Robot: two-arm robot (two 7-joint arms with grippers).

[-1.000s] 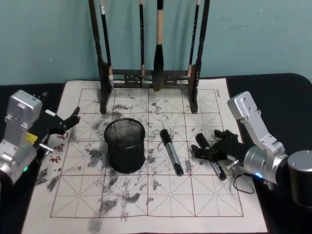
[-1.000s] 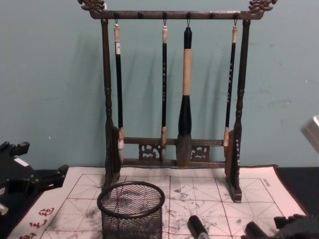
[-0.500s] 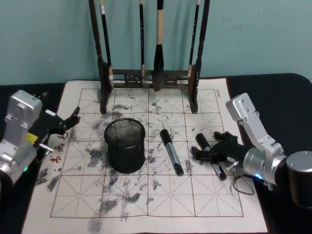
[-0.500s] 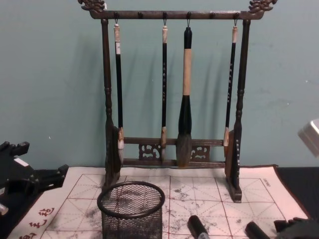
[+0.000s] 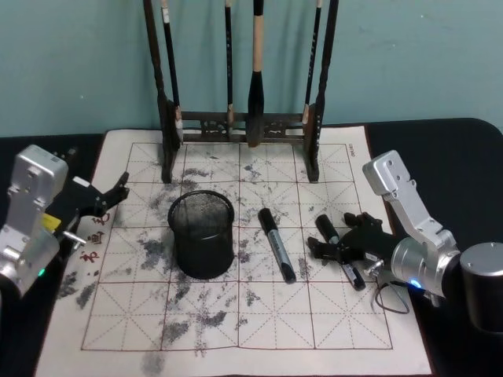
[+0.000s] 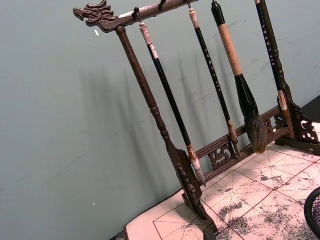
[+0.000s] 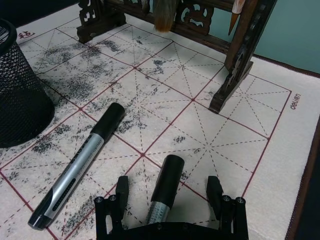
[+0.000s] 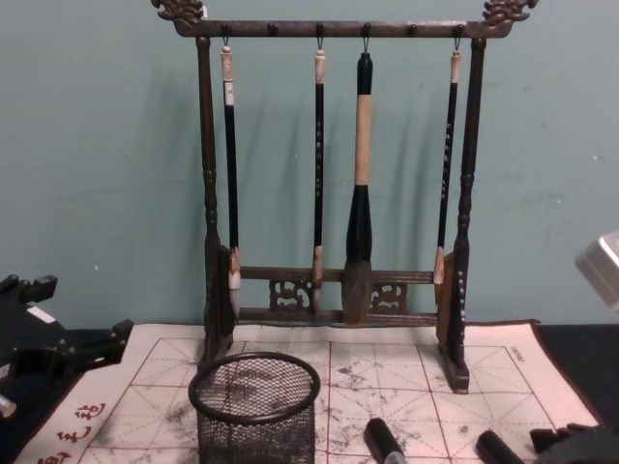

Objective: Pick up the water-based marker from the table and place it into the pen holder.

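Observation:
The pen holder [image 5: 203,234], a short black mesh cup, stands upright on the ink-stained mat; it also shows in the chest view [image 8: 255,411] and the right wrist view [image 7: 17,90]. A water-based marker [image 5: 339,251] with a black cap and grey barrel lies flat to its right. My right gripper [image 5: 334,237] is open and low over it. In the right wrist view the two fingers [image 7: 120,192] straddle this marker [image 7: 165,187] without touching it. A second similar marker [image 5: 277,243] lies between the first one and the cup. My left gripper [image 5: 114,195] hangs open at the mat's left edge.
A tall dark wooden rack [image 5: 240,126] hung with calligraphy brushes stands at the back of the mat [image 5: 236,330]. The brush rack [image 8: 338,174] rises well above the cup. Black tablecloth surrounds the mat. The nearest strip of the mat holds only ink stains.
My right gripper has sunk a little and edged left, closer around the right-hand marker. The left arm, both markers and the cup have stayed put.

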